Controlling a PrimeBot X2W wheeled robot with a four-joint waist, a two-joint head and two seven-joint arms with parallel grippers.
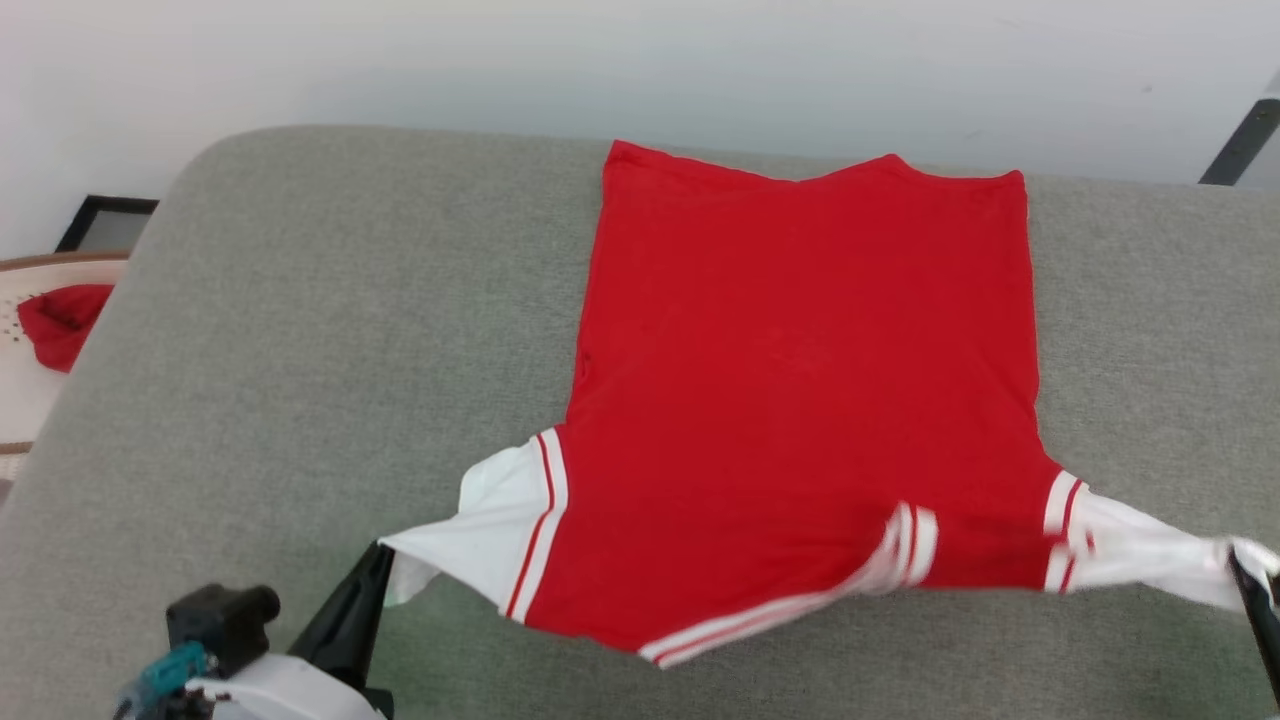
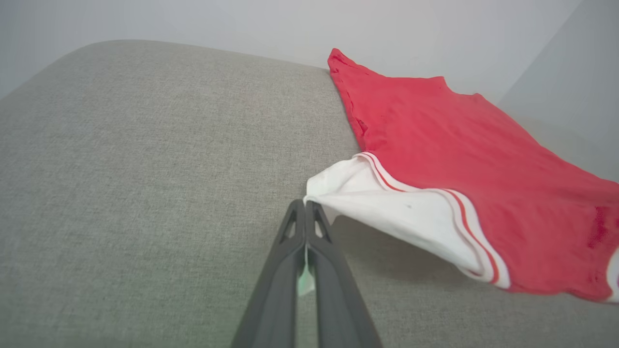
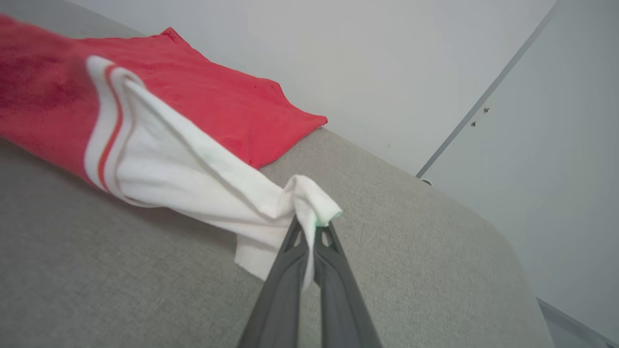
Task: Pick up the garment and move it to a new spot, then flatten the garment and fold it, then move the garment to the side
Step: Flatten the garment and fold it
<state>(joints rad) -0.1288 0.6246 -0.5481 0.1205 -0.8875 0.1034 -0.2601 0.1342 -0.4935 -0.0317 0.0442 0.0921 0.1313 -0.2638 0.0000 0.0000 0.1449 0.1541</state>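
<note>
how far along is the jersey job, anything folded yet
Done: the garment lies spread on the grey cushion. In hand: the left end effector is shut on the left sleeve, the right end effector on the right sleeve, holding the near edge lifted. Left: flattening, folding, moving it aside; no fold shows yet.

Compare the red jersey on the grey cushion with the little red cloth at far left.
The jersey lies spread out on the grey cushion; the small cloth sits crumpled on a pale surface. The jersey has white, stripe-trimmed sleeves; the cloth is plain red. The left tool and right tool pinch the jersey's sleeves; nothing touches the cloth. Both are red.
</note>
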